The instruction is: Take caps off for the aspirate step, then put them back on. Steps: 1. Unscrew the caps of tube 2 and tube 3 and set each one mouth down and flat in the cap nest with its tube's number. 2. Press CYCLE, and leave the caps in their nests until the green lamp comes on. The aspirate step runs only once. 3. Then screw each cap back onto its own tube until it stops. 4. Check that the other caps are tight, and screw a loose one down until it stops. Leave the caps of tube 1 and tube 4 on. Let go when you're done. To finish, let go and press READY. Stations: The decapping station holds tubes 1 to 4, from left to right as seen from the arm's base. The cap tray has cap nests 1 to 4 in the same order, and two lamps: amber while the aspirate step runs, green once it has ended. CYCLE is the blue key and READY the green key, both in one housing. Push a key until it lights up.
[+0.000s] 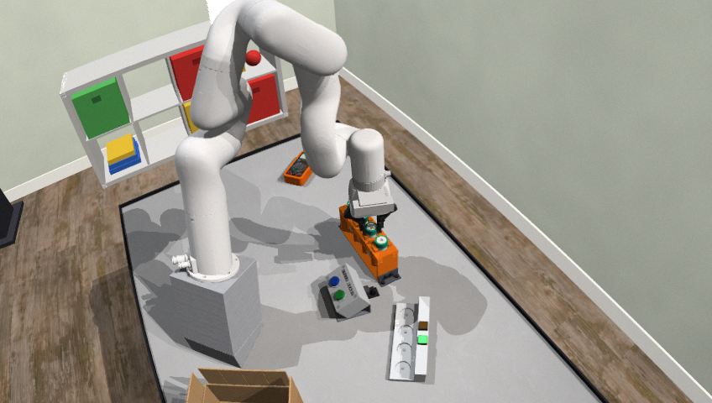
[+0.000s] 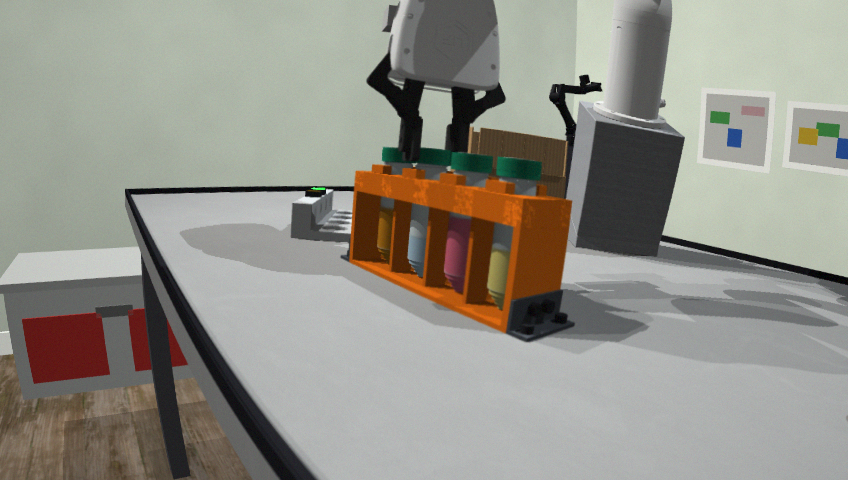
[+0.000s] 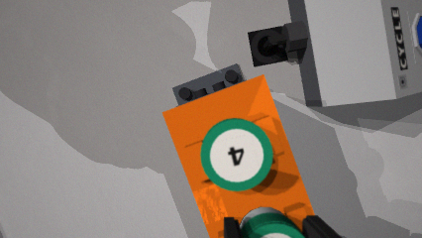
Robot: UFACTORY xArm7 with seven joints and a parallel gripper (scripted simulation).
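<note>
The orange decapping station [image 1: 369,244] holds four tubes, each with a green cap. My gripper [image 2: 434,145] reaches straight down over it and is shut on the cap of tube 3 [image 2: 434,156], which sits on its tube. In the wrist view, the fingers flank that cap [image 3: 267,225] at the bottom edge, next to the cap marked 4 [image 3: 237,154]. The cap tray [image 1: 410,337] lies at the front right with empty nests, and its green lamp [image 1: 423,339] is lit. The key housing [image 1: 345,291] carries the blue CYCLE key [image 1: 333,280] and the green READY key [image 1: 339,294].
An orange multimeter [image 1: 298,169] lies behind the station. An open cardboard box [image 1: 244,386] stands at the table's front edge. A small black fitting [image 1: 370,290] sits beside the key housing. A shelf with coloured bins [image 1: 164,95] stands off the table.
</note>
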